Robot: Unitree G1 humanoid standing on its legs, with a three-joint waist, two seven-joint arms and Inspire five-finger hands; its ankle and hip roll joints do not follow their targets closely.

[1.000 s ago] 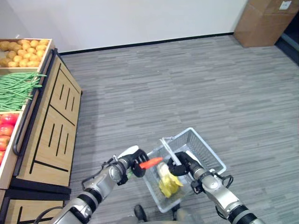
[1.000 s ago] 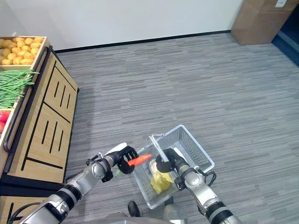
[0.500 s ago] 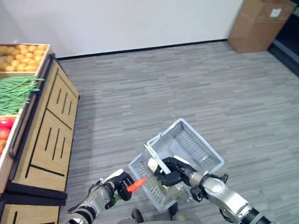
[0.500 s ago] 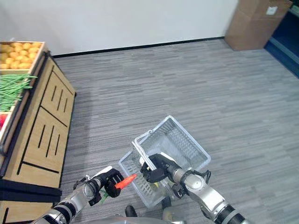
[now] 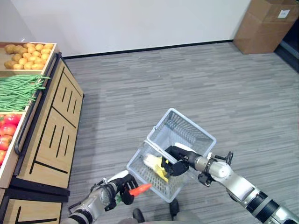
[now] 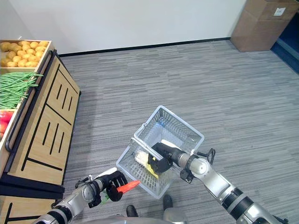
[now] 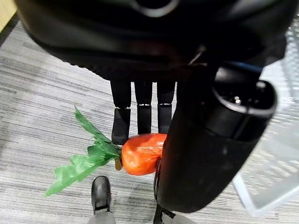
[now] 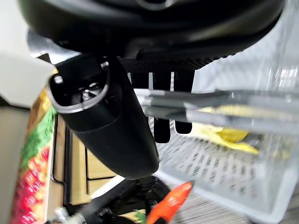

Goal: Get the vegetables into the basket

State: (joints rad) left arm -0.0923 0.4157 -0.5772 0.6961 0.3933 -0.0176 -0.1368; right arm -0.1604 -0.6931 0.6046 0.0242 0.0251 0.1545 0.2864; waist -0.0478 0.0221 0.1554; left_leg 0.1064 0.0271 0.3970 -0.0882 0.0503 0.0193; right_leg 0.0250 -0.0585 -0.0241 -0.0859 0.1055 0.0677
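Note:
My left hand [image 5: 122, 188] is shut on an orange carrot [image 5: 139, 189] with green leaves [image 7: 84, 161], held low beside the near corner of the basket. The carrot's tip points toward the basket's wall and stays outside it. The light grey plastic basket [image 5: 192, 131] hangs tilted above the floor. My right hand [image 5: 177, 161] is shut on its grey handle [image 8: 196, 105]. Inside the basket lies a pale yellow vegetable [image 5: 157, 164], also seen as yellow leaves [image 8: 224, 133] in the right wrist view.
A wooden produce stand [image 5: 51, 130] runs along the left, holding potatoes [image 5: 21, 50], green beans [image 5: 18, 88] and tomatoes [image 5: 8, 130]. A cardboard box [image 5: 268, 23] stands at the far right by the wall. Grey plank floor [image 5: 177, 88] spreads ahead.
The camera has shifted. The basket has swung up and away from me, now more tilted. My left hand with the carrot has dropped from the basket's rim to below its near corner.

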